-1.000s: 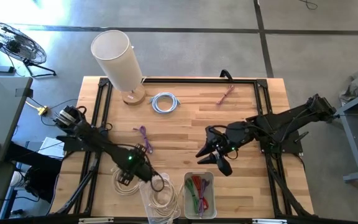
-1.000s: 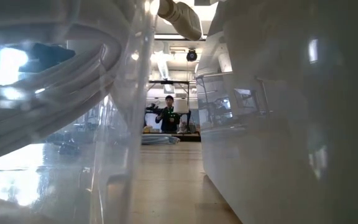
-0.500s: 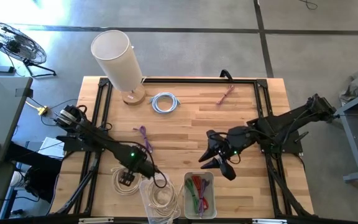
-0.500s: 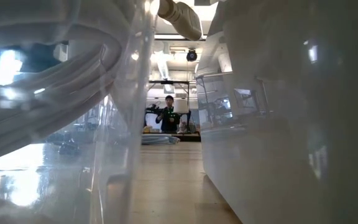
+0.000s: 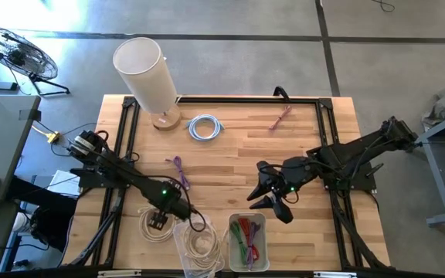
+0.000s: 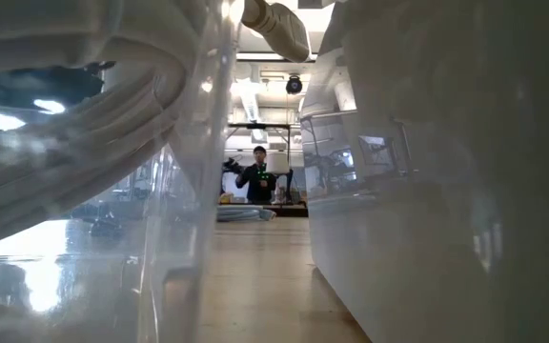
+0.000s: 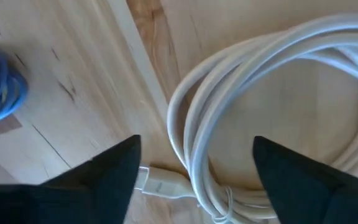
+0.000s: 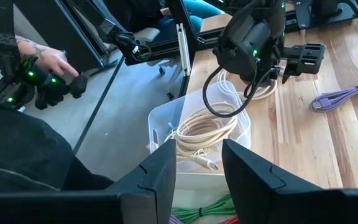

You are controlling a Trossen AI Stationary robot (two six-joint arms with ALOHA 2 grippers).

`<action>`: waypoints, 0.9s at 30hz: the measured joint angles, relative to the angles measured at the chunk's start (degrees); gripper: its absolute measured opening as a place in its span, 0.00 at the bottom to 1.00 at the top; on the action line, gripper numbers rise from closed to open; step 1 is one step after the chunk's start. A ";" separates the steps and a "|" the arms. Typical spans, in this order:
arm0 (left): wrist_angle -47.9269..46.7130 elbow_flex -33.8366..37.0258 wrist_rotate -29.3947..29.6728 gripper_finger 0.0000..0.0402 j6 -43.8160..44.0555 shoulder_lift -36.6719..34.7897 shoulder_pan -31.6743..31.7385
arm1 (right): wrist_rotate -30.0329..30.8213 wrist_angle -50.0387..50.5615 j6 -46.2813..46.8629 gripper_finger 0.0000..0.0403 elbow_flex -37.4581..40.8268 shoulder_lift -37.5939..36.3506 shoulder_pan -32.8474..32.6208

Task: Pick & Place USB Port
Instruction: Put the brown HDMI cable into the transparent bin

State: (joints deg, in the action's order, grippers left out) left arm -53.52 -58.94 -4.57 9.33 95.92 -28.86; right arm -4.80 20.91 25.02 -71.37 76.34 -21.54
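A coil of white USB cable [image 5: 149,230] lies flat on the wooden table near its near-left corner. One white plug [image 7: 160,183] sticks out beside the strands [image 7: 260,81]. My left gripper [image 5: 157,220] points straight down just above the coil. It is open [image 7: 194,149], with a finger on either side of the coil's bundled strands and not visibly touching them. My right gripper [image 5: 271,205] hangs open in the air over the table's middle right, with nothing between its fingers [image 8: 197,149]. It looks toward the left arm [image 8: 253,37].
A clear bin [image 5: 178,241] of cream cables stands just right of the coil, next to a second bin [image 5: 232,232] of green and red cables. A purple cable [image 5: 178,171], a blue-white coil [image 5: 205,127], a pink cable [image 5: 280,117] and a white cylinder [image 5: 147,73] lie farther off. A person's hand [image 8: 48,62] shows beyond the left edge.
My left gripper has sunk a little toward the white coil on the table. The coil has kept still, and the right arm has shifted slightly toward the near edge.
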 joint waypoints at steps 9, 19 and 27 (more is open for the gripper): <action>0.14 2.54 0.22 0.06 1.31 0.00 0.00 | 0.18 -0.13 -0.02 0.30 -0.01 0.00 0.15; -7.23 -0.35 0.44 0.02 5.98 -0.96 0.00 | 0.17 -0.17 -1.09 0.30 -0.02 0.00 0.15; -23.74 -14.11 5.28 0.02 5.73 -3.21 0.00 | 0.13 -0.04 -2.14 0.30 -0.02 0.00 0.15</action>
State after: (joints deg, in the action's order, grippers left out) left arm -77.27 -73.04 0.71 15.06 92.71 -28.86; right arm -4.67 20.87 22.87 -71.40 76.34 -21.39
